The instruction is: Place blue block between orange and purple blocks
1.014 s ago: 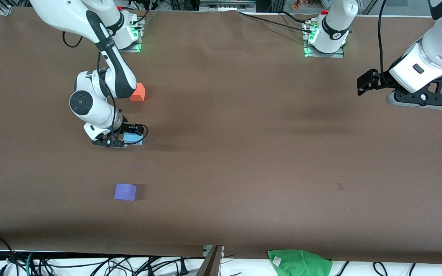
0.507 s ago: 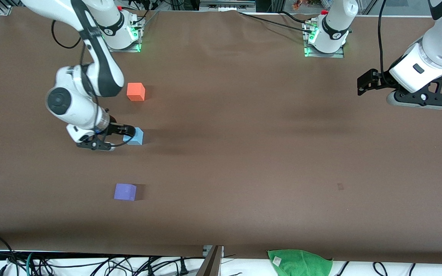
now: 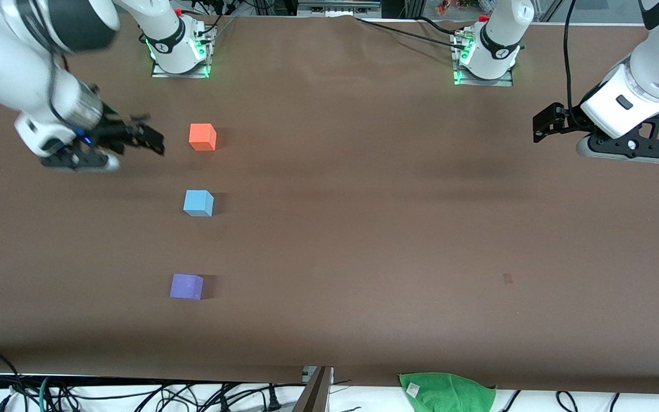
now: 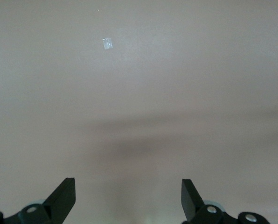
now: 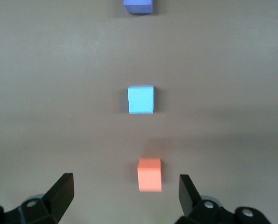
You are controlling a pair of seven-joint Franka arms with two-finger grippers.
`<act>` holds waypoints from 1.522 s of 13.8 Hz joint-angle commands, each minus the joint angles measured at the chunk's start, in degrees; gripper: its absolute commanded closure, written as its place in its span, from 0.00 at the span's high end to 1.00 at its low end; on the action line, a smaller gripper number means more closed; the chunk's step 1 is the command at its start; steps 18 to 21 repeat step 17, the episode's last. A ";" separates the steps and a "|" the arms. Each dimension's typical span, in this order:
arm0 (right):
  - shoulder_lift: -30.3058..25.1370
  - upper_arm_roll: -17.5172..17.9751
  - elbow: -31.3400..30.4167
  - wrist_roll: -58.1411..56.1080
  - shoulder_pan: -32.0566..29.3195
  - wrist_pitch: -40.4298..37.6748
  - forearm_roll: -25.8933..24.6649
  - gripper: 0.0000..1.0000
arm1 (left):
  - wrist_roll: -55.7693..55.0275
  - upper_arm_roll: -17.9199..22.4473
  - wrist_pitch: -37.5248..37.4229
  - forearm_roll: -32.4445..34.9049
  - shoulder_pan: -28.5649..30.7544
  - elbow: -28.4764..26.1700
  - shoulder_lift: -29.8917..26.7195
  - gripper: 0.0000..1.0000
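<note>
The blue block (image 3: 198, 203) sits on the brown table, in line between the orange block (image 3: 202, 137), farther from the front camera, and the purple block (image 3: 186, 286), nearer to it. The right wrist view shows all three in a row: orange block, blue block, purple block (image 5: 138, 5). My right gripper (image 3: 149, 139) is open and empty, up in the air beside the orange block toward the right arm's end; its jaws (image 5: 126, 184) hold nothing. My left gripper (image 3: 542, 127) is open and empty, waiting over the left arm's end (image 4: 128, 186).
A green cloth (image 3: 447, 392) lies at the table's front edge. A small pale mark (image 3: 507, 278) is on the table toward the left arm's end; it also shows in the left wrist view (image 4: 107, 44). Cables run along the front edge.
My right gripper let go of the blue block, rose and drew back toward the right arm's end of the table. The blue block stayed where it was set. The left arm has not moved.
</note>
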 commanded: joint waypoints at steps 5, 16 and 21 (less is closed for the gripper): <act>4.63 2.02 10.08 -9.31 -7.10 -10.93 -1.51 0.99 | 0.43 0.32 -0.70 -0.83 0.71 0.65 -0.42 1.00; 5.41 7.20 11.20 -8.69 -11.32 -8.29 -4.86 0.99 | 0.43 0.50 -0.78 -0.83 0.71 1.09 -0.24 1.00; 5.76 7.20 11.81 -8.69 -11.32 -8.37 -4.85 0.99 | 0.43 0.50 -0.78 -0.83 0.71 1.09 -0.24 1.00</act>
